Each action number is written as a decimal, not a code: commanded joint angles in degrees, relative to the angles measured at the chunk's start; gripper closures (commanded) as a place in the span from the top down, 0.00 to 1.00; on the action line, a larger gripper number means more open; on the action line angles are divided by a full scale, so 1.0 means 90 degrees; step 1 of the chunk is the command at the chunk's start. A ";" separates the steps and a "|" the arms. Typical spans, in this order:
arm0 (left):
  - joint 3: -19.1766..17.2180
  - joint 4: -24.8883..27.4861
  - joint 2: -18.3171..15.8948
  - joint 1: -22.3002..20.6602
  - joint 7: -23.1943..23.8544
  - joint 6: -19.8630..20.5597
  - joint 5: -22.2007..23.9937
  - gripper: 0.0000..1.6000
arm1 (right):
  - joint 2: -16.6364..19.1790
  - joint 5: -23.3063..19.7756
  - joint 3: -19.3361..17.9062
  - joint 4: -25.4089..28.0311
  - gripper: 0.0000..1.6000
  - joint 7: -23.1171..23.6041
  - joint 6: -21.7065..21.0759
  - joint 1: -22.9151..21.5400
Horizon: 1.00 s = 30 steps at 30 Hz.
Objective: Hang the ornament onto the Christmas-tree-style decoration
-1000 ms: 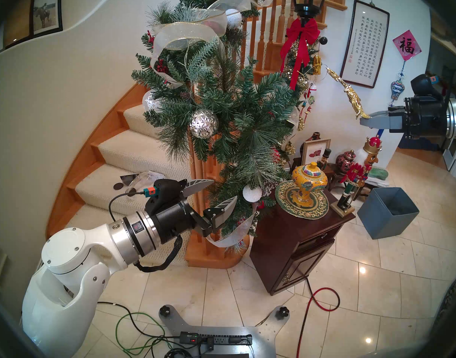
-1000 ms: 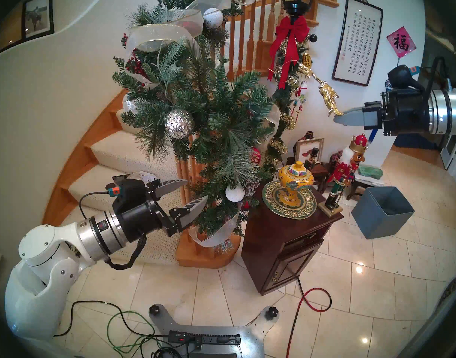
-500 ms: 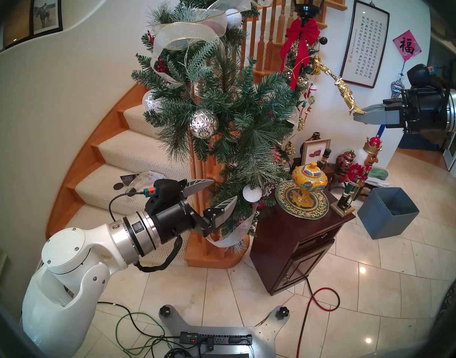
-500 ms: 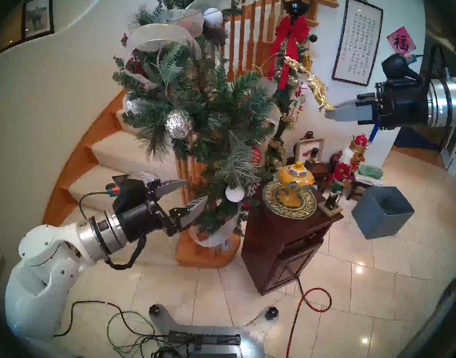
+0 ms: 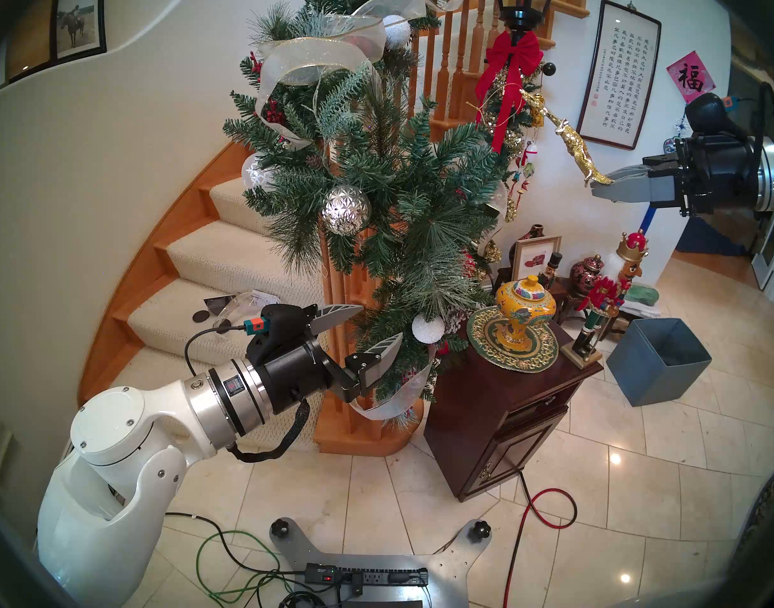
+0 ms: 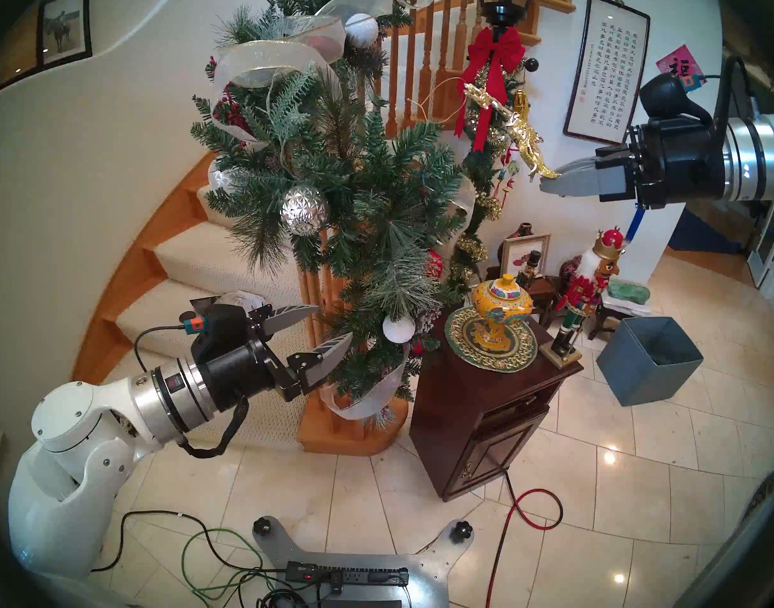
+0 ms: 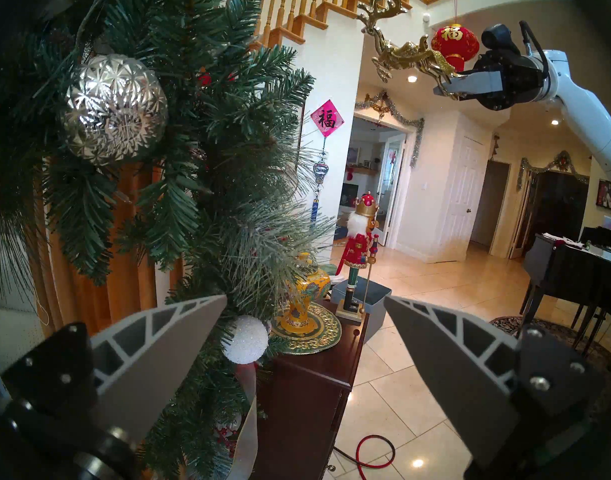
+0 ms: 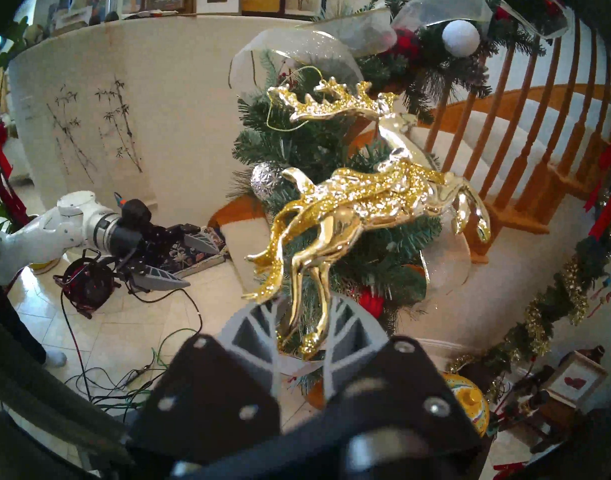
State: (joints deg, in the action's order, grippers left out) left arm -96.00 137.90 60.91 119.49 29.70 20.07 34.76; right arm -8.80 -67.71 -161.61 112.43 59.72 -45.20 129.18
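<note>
- Head stereo left: the right gripper (image 5: 595, 189) has moved left and up since a second ago, carrying the gold reindeer ornament (image 5: 571, 142) nearer the red bow (image 5: 510, 67); the left gripper (image 5: 376, 326) has not moved. The ornament's long axis slants from the clamped fingertips up and to the left, its string loop leading toward the pine garland (image 5: 376, 177), not yet touching it.
- Head stereo right: same slant; the ornament (image 6: 523, 133) juts out beyond the right gripper (image 6: 547, 179), whose jaws are pinched on its lower end.
- Left wrist: left gripper (image 7: 304, 316) jaws wide and empty, one finger (image 7: 165, 344) among garland needles beside a white snowy ball (image 7: 245, 339). The ornament (image 7: 401, 53) hangs high, well apart from the faceted silver ball (image 7: 115, 108).
- Right wrist: the reindeer (image 8: 359, 205) stands away from the jaws, antlers farthest, hind legs caught between the fingers (image 8: 248, 327).
</note>
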 commanded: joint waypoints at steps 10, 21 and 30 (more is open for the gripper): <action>-0.0009 0.0037 0.0000 -0.0005 0.0001 -0.0005 0.0001 1.00 | 0.0228 -0.0106 0.0096 0.0080 0.00 0.0671 0.0252 -0.0252; -0.0009 0.0037 0.0000 -0.0005 0.0001 -0.0006 0.0001 1.00 | 0.0264 -0.0235 0.0420 0.0327 0.00 0.0290 0.0323 -0.0540; -0.0009 0.0035 0.0000 -0.0006 0.0002 -0.0006 0.0002 1.00 | 0.0280 -0.0285 0.0751 0.0477 0.00 -0.0157 0.0289 -0.0782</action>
State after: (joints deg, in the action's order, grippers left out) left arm -96.00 137.90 60.92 119.49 29.70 20.07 34.76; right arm -6.83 -69.80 -155.67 116.62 61.07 -42.40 124.68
